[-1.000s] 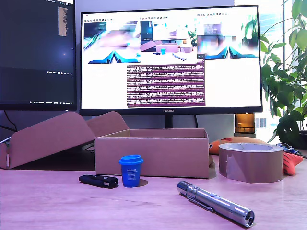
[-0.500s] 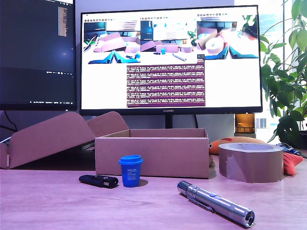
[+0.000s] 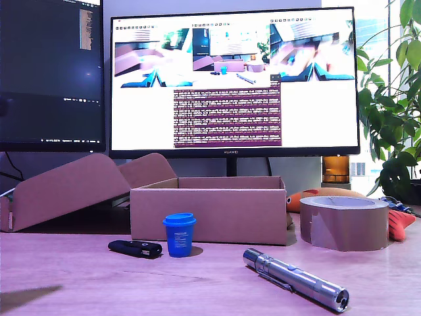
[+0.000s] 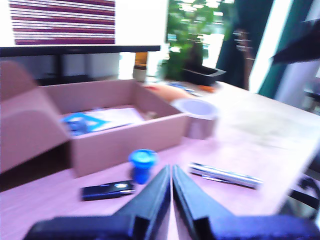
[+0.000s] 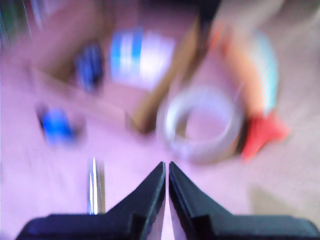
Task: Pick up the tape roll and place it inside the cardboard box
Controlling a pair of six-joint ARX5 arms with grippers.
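The tape roll rests flat on the table at the exterior view's right, just beside the cardboard box, which is open on top. No arm or gripper shows in the exterior view. In the first wrist view my first gripper is shut with nothing in it, raised above the table with the box and the tape roll beyond it. The second wrist view is blurred; my second gripper is shut and empty, apart from the tape roll ahead of it.
A blue cup, a black key fob and a silver flashlight lie in front of the box. A slanted cardboard piece stands at the exterior view's left, an orange item and a plant at its right. Monitors stand behind.
Nothing on the table has moved. A shadow has come onto the table at the exterior view's lower left corner, and the camera feeds on the monitor have shifted.
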